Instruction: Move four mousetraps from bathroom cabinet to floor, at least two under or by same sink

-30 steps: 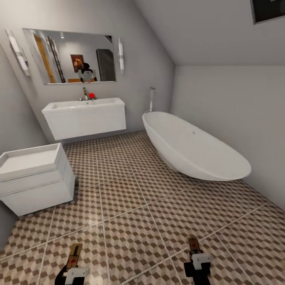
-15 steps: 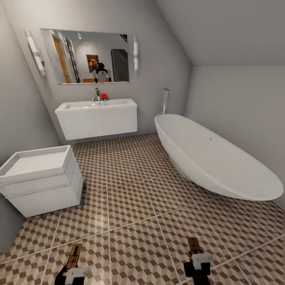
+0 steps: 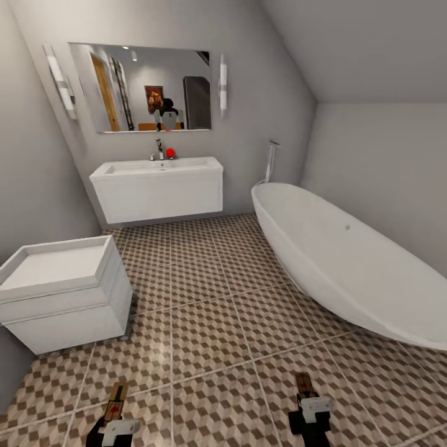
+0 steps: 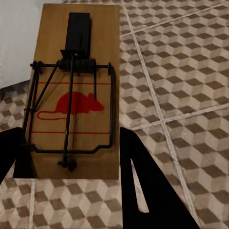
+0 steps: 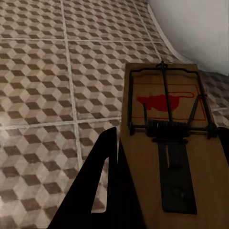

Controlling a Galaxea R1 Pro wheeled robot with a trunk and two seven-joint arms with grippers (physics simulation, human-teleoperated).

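Two mousetraps held; pincers cut off by frame.

Two mousetraps: one in the left end effector, one in the right end effector. Two end effectors. One sink with one tap and one small red object on its rim. One mirror. Two wall lights. One bathtub. One white drawer unit. One tiled floor.
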